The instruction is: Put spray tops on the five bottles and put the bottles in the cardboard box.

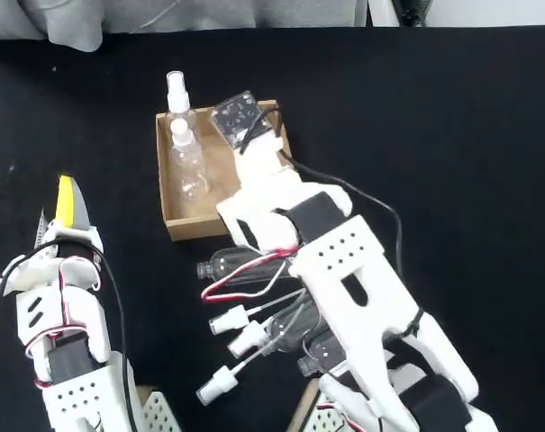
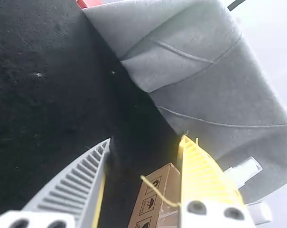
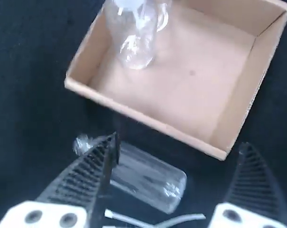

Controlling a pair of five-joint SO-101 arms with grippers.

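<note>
The cardboard box sits at mid-table. A clear bottle with a white spray top lies along its left wall, and a second capped bottle is at its far left corner. An uncapped bottle lies on the black table just in front of the box. My right gripper hangs open above that bottle and the box's front wall. Two more uncapped bottles lie partly under the right arm, beside three loose spray tops. My left gripper stands open and empty at the lower left.
Grey cloth lies along the table's far edge. In the left wrist view, the box shows far off between the fingers and a spray top to the right of them. The right arm's white body covers the table's lower right.
</note>
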